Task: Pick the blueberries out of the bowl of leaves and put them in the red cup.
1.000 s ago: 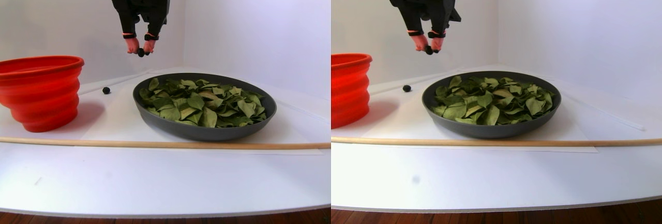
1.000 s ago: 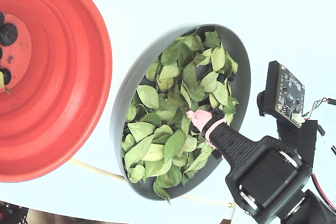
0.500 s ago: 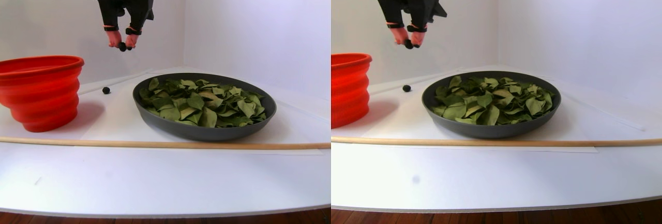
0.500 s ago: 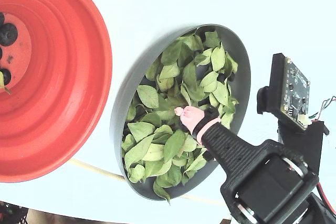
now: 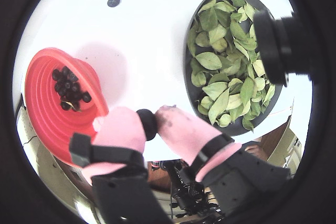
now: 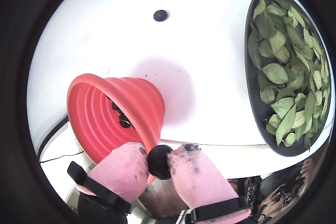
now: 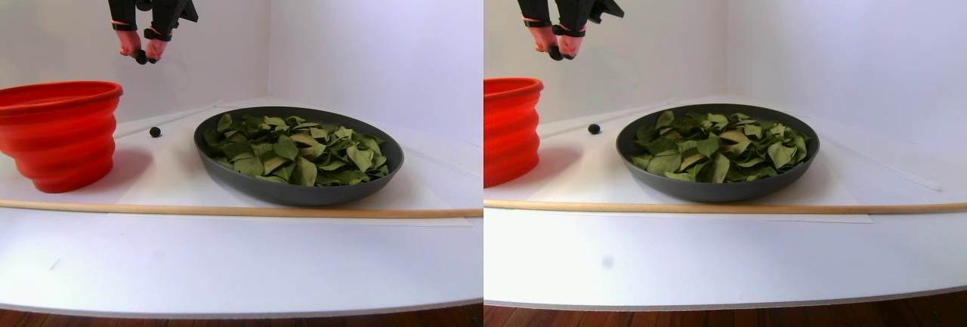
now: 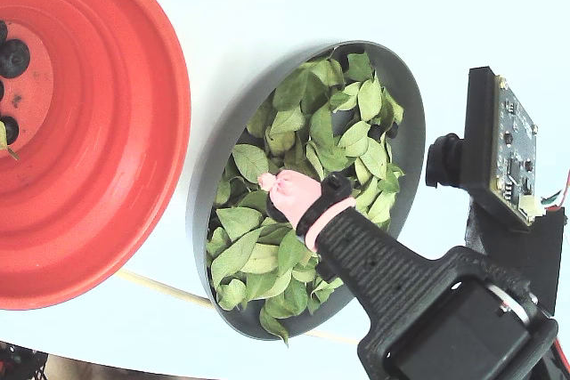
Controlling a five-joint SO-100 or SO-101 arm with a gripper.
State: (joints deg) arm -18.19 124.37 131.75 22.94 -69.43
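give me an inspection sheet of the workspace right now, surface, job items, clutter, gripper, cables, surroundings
Surface: white table, a wooden rod lying across it.
Job's things: grey bowl full of leaves; red cup holding several blueberries; one held blueberry.
Clutter: a stray blueberry on the table beside the bowl.
Grippers: gripper shut on the held blueberry, high in the air, between bowl and cup.
Cables: nothing seen on the table.
Surroundings: white walls.
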